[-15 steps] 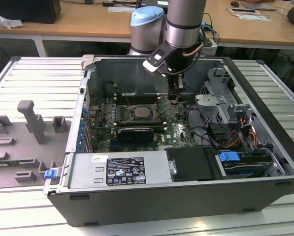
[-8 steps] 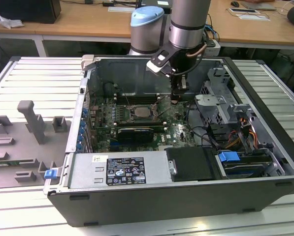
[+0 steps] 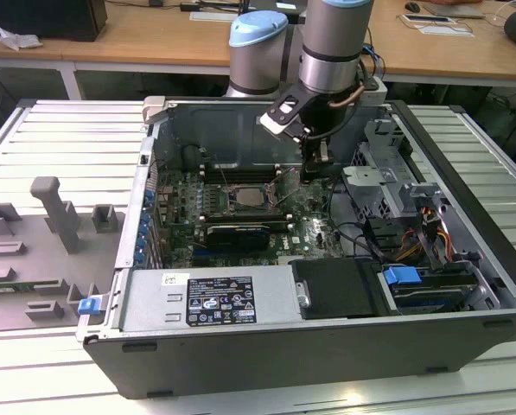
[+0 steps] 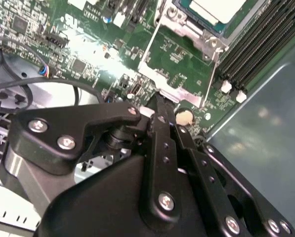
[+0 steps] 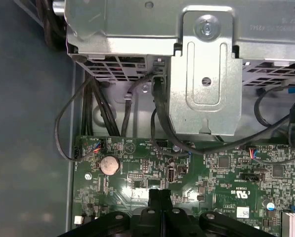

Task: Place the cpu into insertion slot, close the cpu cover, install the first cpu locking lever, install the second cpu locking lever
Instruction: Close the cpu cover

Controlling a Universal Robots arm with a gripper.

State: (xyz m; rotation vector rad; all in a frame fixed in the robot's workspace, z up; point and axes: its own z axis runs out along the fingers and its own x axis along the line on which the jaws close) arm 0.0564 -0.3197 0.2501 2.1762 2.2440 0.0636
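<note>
Already cpu (image 3: 251,195) seated in insertion slot (image 3: 233,191); jaws clenched together, empty, low over motherboard (image 5: 211,168) just beside slot.

Green motherboard (image 5: 221,170), black hand (image 5: 159,193), silvery-grey cpu (image 3: 251,195), blue clip (image 3: 402,278), silver coin cell (image 5: 108,165), grey ribbed table (image 3: 67,130)

I see a slatted grey metal table (image 3: 67,130) carrying everything. An open computer case (image 3: 266,354) lies on its side on the slats, towards the exterior view's right. At the exterior view's left, a grey fixture plate (image 3: 41,251) with upright blocks rests flat, just beside the case.
</note>
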